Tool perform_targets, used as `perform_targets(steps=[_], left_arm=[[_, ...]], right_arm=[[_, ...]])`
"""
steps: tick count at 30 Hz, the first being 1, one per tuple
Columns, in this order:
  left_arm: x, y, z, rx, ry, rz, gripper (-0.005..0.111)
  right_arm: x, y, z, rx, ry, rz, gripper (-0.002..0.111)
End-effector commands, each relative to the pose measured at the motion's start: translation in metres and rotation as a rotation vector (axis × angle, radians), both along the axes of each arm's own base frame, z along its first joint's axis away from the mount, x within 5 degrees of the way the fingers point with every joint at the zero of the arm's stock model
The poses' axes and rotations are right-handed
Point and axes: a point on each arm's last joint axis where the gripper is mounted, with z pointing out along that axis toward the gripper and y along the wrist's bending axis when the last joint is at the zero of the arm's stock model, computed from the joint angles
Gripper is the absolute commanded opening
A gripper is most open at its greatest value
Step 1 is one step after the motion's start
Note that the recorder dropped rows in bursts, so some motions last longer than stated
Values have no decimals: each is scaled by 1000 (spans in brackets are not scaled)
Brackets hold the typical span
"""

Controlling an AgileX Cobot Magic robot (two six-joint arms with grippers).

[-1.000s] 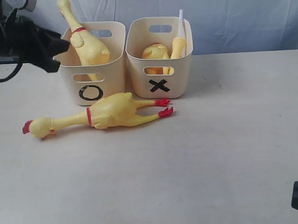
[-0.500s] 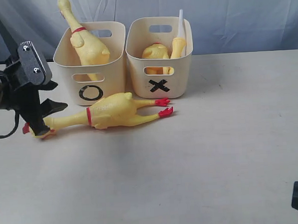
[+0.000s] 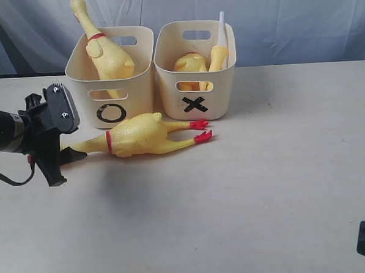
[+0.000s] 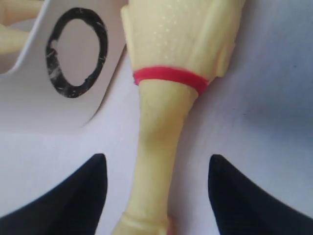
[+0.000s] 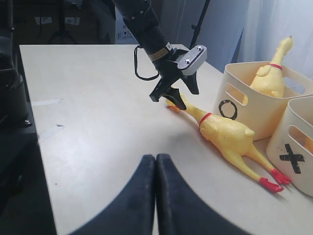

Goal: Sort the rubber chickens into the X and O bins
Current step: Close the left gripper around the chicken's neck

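While the left tool (image 3: pixel 63 166) stands with its dark, tapered jaws spread wide to either side of a slim neck, with bare gaps on both sides and nothing gripped, the lying chicken (image 3: pixel 139 135) stretches along the pale matte tabletop (image 3: pixel 265 187) just in front of the O bin (image 3: pixel 140 83). This toy is glossy yellow rubber with a finely pimpled, plump body, a thin red ring at the base of the neck and red feet pointing away from the tool. The O bin is a smooth cream plastic tub with rounded corners, an oval handle slot and a black painted ring on its front wall. Inside it a second chicken (image 3: pixel 108 58) stands tilted, its long neck rising above the rim. The X bin (image 3: pixel 220 98), of the same shape, sits just beside the O bin and holds more yellow rubber (image 3: pixel 191 64) and a white tube (image 3: pixel 221 24). Well apart from the O bin, the right tool (image 5: pixel 155 166) has its rounded black fingers pressed together, holding nothing.
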Motion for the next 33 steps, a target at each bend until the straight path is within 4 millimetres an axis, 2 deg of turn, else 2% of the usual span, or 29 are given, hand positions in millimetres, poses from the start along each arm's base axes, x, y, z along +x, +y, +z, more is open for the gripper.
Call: perform_targets(steps=[1, 12, 22, 29, 33], left_arm=[[4, -7, -9, 47, 2, -13, 58], [21, -11, -16, 54, -6, -12, 58], [23, -11, -31, 56, 37, -16, 57], [24, -13, -30, 42, 36, -27, 49], [23, -13, -36, 41, 54, -30, 46]], right_arm=[[0, -1, -2, -3, -2, -8, 0], [0, 0, -2, -4, 0, -6, 0], [0, 0, -2, -4, 0, -6, 0], [0, 0, -2, 0, 1, -6, 0], [0, 0, -2, 0, 1, -6, 0]])
